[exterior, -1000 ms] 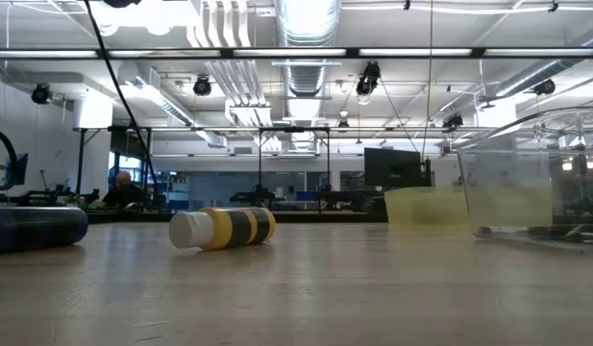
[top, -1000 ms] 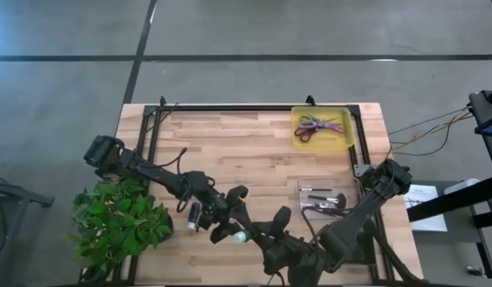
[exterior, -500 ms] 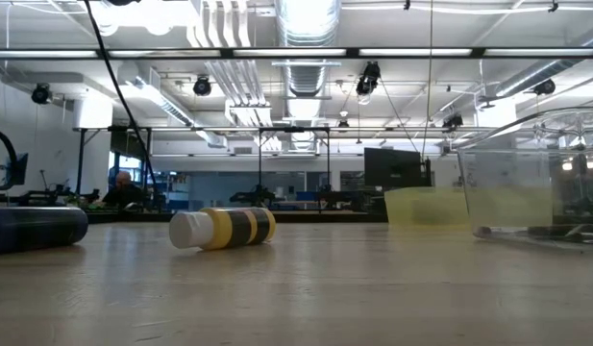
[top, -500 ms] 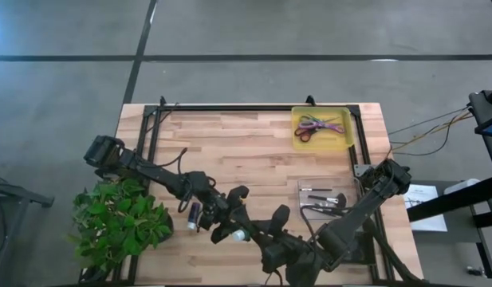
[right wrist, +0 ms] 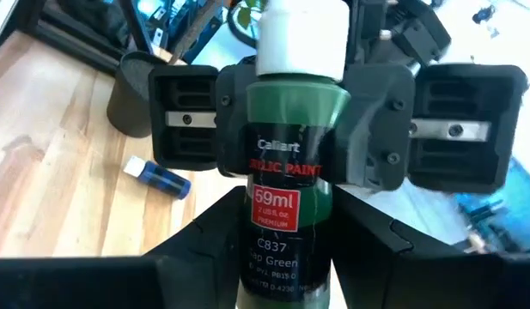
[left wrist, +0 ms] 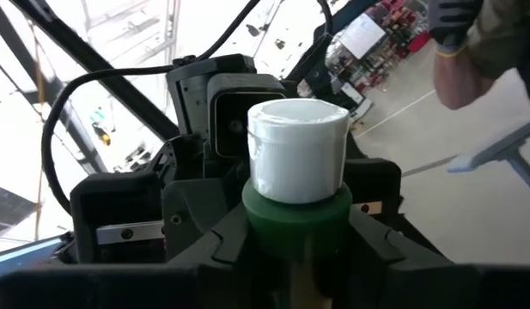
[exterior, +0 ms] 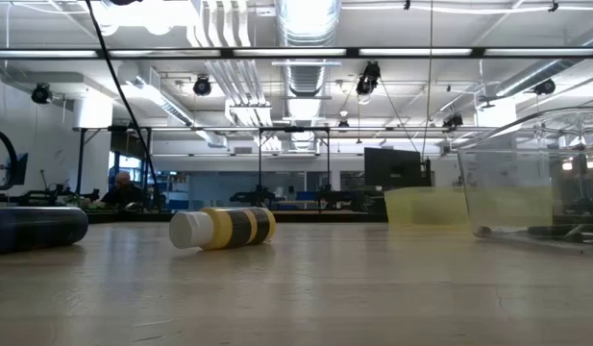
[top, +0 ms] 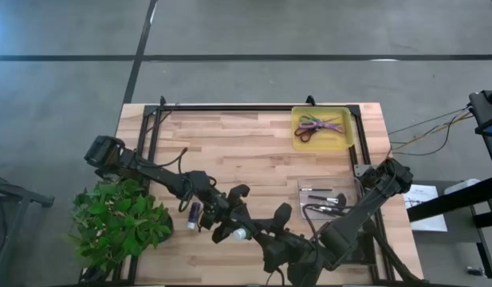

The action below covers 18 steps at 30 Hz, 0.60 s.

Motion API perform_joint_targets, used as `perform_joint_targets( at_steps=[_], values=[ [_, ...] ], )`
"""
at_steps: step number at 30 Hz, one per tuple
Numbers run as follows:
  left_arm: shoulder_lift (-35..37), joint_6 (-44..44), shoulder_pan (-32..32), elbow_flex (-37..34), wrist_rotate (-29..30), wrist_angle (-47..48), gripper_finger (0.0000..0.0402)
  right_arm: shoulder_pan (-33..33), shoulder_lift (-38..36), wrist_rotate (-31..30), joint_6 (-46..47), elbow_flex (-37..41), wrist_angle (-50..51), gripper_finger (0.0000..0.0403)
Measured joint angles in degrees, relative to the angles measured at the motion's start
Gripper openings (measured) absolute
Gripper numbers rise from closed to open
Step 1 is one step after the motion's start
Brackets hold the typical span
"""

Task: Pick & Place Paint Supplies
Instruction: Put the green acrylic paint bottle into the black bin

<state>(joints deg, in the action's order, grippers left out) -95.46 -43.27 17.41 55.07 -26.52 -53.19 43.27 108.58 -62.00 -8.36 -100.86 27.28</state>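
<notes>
A green paint bottle (top: 241, 234) with a white cap is held over the table's near middle between my left gripper (top: 230, 217) and my right gripper (top: 265, 231). Both are shut on it. It does not show in the low view. A blue bottle (top: 194, 214) lies on its side on the table beside the left arm. A yellow bottle with dark bands (exterior: 224, 228) also lies on its side. Scissors (top: 319, 126) lie in a yellow tray (top: 347, 137). Thin brushes (top: 325, 199) lie in a clear container (top: 303, 188). My left gripper pinches the green bottle between its two fingers (right wrist: 234, 112) at the shoulder (left wrist: 295, 210), just below the white cap. The fingers lie across the bottle, which is lifted clear of the table. My right gripper has its fingers (right wrist: 368, 249) on either side of the bottle's labelled body (right wrist: 286, 215), toward the bottom end. The fingers lie across the bottle, with the cap pointing off to the side of the gripper. Where the fingers meet the bottle is partly below the picture's edge.
A leafy potted plant (top: 118, 223) stands at the table's near left corner, close to the left arm. A black frame (top: 230, 108) runs along the far edge. Bare wood lies across the table's far middle (top: 230, 143). A person's hand (left wrist: 471, 51) shows in the room beyond.
</notes>
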Motion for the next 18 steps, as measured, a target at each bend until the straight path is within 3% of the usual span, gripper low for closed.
perform_joint_targets(
  at_steps=[9,13,18],
  values=[
    [0.39,0.15,-0.32,-0.33,-0.67,1.94,0.0107,2.32,-2.23,-1.23,4.13,-0.15,1.96,0.0251],
    [0.87,-0.28,-1.19,-0.28,7.91,8.27,0.0107,3.89,-2.12,-4.33,2.96,-0.04,2.16,0.028],
    [0.87,0.28,-2.4,-0.28,18.46,19.68,0.0107,5.26,-1.88,-3.54,2.05,-0.05,4.05,0.0285]
  ],
)
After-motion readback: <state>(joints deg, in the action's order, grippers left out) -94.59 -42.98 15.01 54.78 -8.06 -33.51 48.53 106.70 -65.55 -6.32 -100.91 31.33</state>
